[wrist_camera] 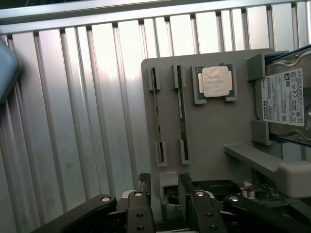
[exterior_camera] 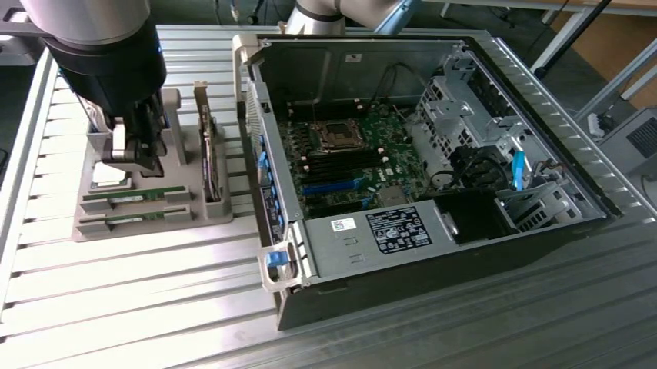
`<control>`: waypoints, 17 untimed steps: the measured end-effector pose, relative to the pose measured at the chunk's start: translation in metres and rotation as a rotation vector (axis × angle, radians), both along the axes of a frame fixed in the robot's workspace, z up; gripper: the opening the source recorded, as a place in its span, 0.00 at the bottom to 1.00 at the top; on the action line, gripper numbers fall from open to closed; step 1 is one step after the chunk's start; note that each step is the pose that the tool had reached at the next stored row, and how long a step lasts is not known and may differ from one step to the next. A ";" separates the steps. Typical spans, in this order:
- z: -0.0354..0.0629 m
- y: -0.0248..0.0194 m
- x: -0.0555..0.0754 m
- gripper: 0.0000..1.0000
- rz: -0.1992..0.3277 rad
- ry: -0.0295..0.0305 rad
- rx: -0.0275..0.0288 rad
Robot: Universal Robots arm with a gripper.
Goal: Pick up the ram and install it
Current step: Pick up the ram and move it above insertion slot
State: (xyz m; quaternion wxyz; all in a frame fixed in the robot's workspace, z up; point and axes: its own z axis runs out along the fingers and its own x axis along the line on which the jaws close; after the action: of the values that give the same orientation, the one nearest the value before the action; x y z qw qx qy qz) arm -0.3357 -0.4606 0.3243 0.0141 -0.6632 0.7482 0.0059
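Two alike green sticks lie on edge in the slots of a grey holder (exterior_camera: 180, 211) at the exterior view's left; the ram is one of them and I cannot tell which. One stick (exterior_camera: 134, 197) (wrist_camera: 182, 114) is beside the CPU; its twin (exterior_camera: 131, 221) (wrist_camera: 157, 116) lies one slot further out. My gripper (exterior_camera: 138, 161) (wrist_camera: 165, 187) hangs open just above the holder, a little short of the sticks and touching neither. Nothing is between its fingers (wrist_camera: 145, 184).
The holder also carries a CPU (wrist_camera: 215, 81) and an upright hard drive (exterior_camera: 211, 161) (wrist_camera: 285, 99). An open computer case (exterior_camera: 308, 261) lies at the exterior view's right, its motherboard memory slots (exterior_camera: 331, 184) exposed. A ribbed metal table (exterior_camera: 123, 300) lies beneath.
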 end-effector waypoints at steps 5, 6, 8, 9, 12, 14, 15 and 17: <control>-0.0024 -0.0005 0.000 0.35 0.000 0.0001 0.0000; -0.0028 -0.0005 0.000 0.35 0.000 0.0000 0.0000; -0.0036 -0.0006 0.000 0.35 0.000 0.0000 0.0000; -0.0041 -0.0007 0.000 0.35 0.000 0.0000 0.0000; -0.0050 -0.0008 0.000 0.35 0.000 0.0001 -0.0001; -0.0056 -0.0009 0.000 0.35 0.000 0.0000 0.0000; -0.0059 -0.0010 0.000 0.35 0.000 0.0001 -0.0001; -0.0067 -0.0010 0.000 0.35 0.000 0.0000 0.0000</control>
State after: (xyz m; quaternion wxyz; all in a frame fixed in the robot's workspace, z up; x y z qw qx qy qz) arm -0.3358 -0.4616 0.3175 0.0141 -0.6632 0.7483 0.0059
